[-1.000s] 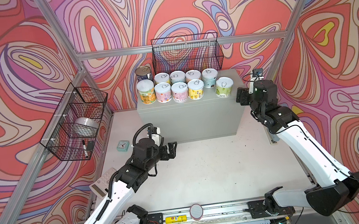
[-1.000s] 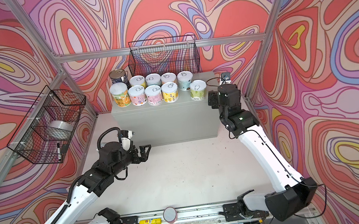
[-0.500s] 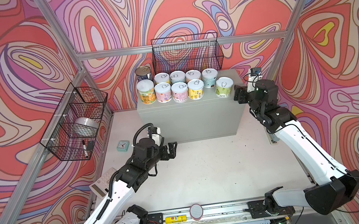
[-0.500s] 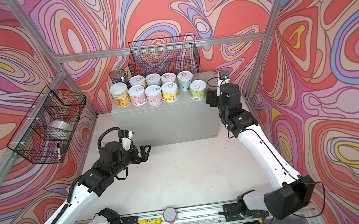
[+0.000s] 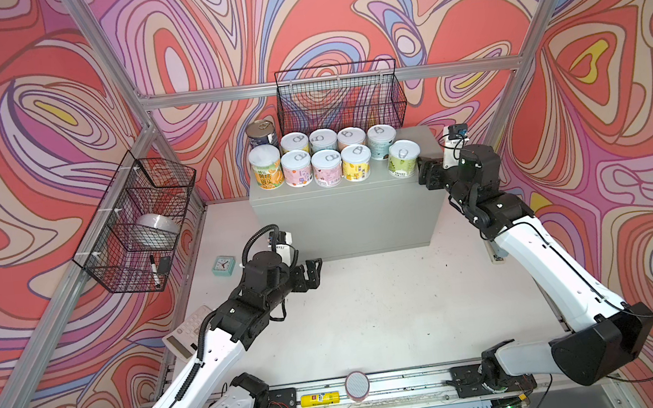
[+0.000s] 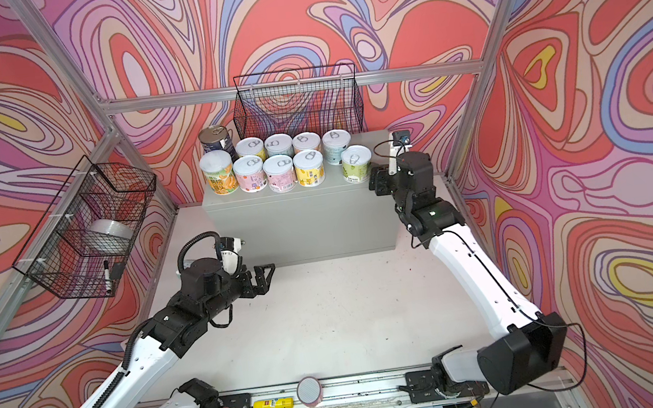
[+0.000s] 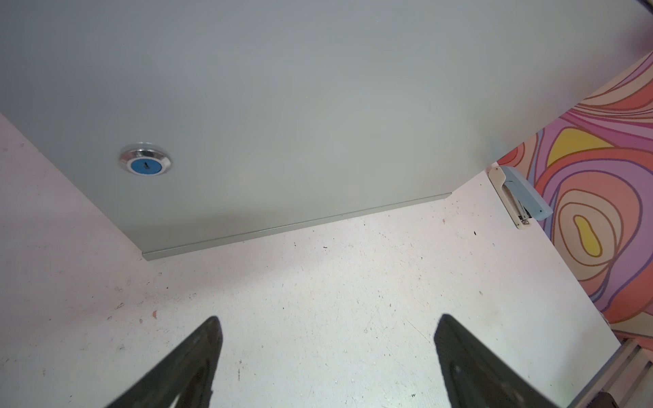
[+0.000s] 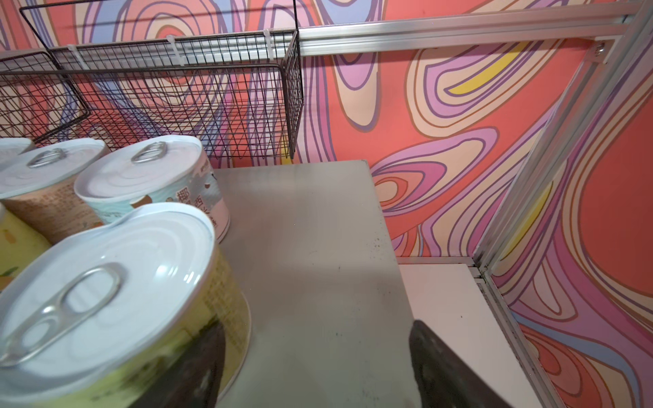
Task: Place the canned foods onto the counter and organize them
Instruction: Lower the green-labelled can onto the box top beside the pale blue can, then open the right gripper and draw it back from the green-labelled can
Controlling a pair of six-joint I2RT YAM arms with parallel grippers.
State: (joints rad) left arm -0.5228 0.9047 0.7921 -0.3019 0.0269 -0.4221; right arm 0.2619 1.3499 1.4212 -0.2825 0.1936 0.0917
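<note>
Left gripper (image 7: 327, 318), right gripper (image 8: 314, 326) gape empty; 10 cylindrical tins (image 5: 327, 167) on smooth grey metal counter (image 5: 343, 215)

Ten canned foods (image 5: 327, 167) all upright on counter (image 5: 343, 215), light-grey cabinet with flat top; two tight rows toward left side; tall dark-blue tin (image 5: 261, 134) at back-left corner; tall yellow-orange tin (image 5: 266, 172) just before it; green-label tin (image 5: 403, 158) slightly apart, right end of front row
</note>
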